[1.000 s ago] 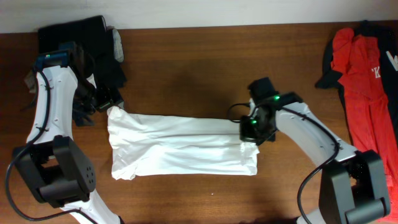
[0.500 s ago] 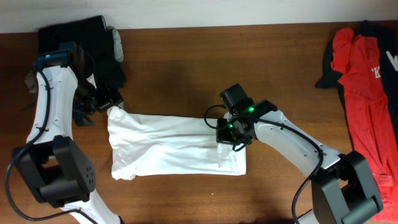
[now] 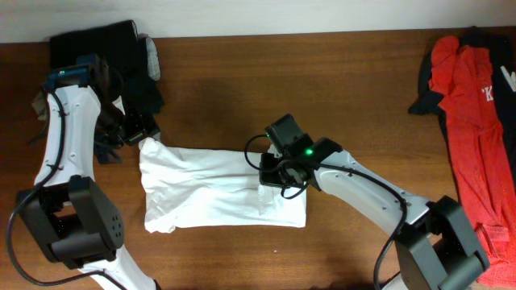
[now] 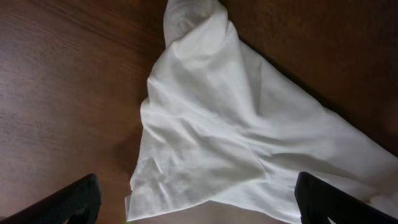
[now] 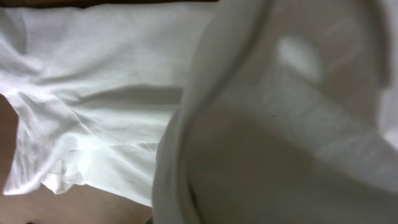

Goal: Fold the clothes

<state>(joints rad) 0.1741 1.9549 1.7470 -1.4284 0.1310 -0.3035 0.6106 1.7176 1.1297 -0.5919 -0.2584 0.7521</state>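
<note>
A: Where to find the large plain white short-sleeved T-shirt (image 3: 201,193)?

B: Mid-front on the brown wooden table (image 3: 242,80), laid out as a long wrinkled band, right end turned back over itself. Seen whole from overhead only.

A: And the right gripper (image 3: 280,173)?

B: Down over that turned-back right end, apparently touching the cloth. Hard to read from above, with the jaws hidden under the dark wrist.

A: Any help from the right wrist view?

B: None for the jaws. Filled with white fabric: one fold hanging blurred just before the lens, flat shirt beyond it. Cannot tell: clamped or parted, gripping cloth or not.

A: Left gripper (image 3: 135,129)?

B: Just beside the shirt's far left corner, going by the overhead. Spread shown by the left wrist view alone: two black fingertips (image 4: 68,199) at the bottom corners, wide apart, nothing between them, with the bunched shirt corner lying on the wood ahead.

A: Anything else about?

B: Overhead only: a heap of black garments (image 3: 105,48) at the far left corner, and a red garment with black trim (image 3: 472,113) along the right edge, well apart from the shirt.
</note>
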